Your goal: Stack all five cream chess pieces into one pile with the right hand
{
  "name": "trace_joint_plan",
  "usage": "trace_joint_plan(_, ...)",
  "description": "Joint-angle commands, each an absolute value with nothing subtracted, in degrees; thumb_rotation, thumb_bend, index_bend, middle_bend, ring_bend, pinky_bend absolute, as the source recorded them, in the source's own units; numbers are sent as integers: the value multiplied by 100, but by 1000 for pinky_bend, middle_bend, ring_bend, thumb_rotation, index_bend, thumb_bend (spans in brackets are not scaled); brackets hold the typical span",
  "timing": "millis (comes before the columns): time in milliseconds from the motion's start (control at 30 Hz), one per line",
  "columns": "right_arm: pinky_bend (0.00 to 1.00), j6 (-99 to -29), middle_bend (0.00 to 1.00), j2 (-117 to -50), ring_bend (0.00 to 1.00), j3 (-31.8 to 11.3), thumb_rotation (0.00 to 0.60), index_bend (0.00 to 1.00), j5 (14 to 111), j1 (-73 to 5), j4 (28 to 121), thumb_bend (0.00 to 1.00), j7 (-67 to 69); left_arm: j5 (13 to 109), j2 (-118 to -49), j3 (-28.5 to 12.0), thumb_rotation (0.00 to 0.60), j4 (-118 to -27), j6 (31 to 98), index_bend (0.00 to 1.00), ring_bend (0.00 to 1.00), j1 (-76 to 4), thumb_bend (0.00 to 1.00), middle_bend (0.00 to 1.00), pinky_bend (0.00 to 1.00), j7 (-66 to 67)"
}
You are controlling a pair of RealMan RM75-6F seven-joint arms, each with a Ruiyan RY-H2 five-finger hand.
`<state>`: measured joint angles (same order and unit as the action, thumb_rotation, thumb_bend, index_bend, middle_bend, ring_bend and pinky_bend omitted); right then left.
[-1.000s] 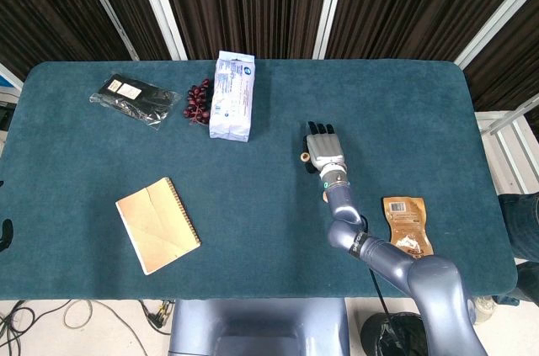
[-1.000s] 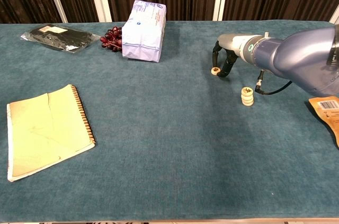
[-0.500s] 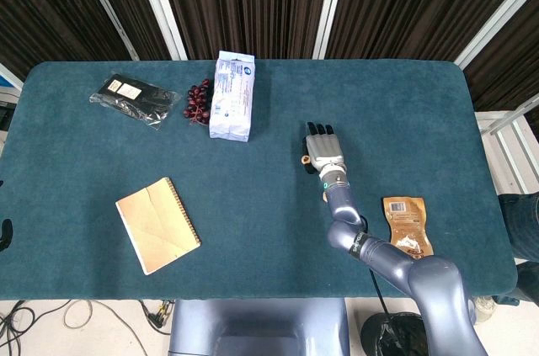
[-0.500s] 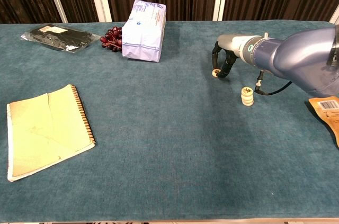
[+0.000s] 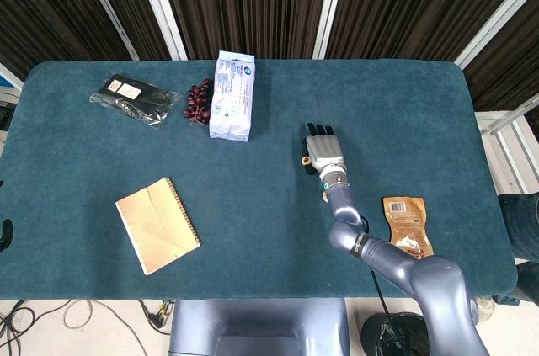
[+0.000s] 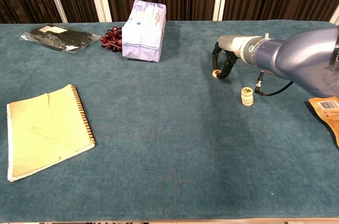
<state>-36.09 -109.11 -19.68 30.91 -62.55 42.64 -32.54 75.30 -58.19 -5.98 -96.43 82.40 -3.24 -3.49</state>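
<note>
My right hand [image 5: 322,152] [image 6: 225,61] hangs fingers-down over the right-centre of the teal table. It pinches one cream chess piece [image 6: 216,74] [image 5: 305,157] between thumb and a finger, low and close to the cloth. A short pile of cream chess pieces [image 6: 247,97] [image 5: 324,197] stands upright a little nearer and to the right, beside my forearm and apart from the hand. The left hand just shows at the left edge of the head view.
A white-blue packet [image 5: 231,96] and dark grapes [image 5: 198,103] lie at the back, a black pouch [image 5: 133,98] at the far left. A spiral notebook [image 5: 157,224] lies front left. A brown snack bag [image 5: 408,225] sits at the right.
The hand and the pinched cream piece have shifted a little over the cloth. The pile and everything else stayed put.
</note>
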Motion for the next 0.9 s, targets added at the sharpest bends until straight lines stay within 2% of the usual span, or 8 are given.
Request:
trace_joint_plan(33,0,-3610,0,-10908,0,-1965,600,495,3092,-6257,4274,411,-3260,7529,-5820,-597,600,-9641,8237,169,0,-324,485,0,0,-348)
trace_joint_plan(733,0,-3546,0,-10952,0,-1920,600,495,3035,-6261,4206,411,-3300,7524,-5814,-603,600,-9641,8236,169,0,-323,485,0,0,-367)
trace_joint_plan(900,0,-3555,0,-10955,0,-1925,600,526,3055,-6259,4196,410,-3281,7530,-5811,-601,600,-9633,8238,169,0,-321,485,0,0,-380)
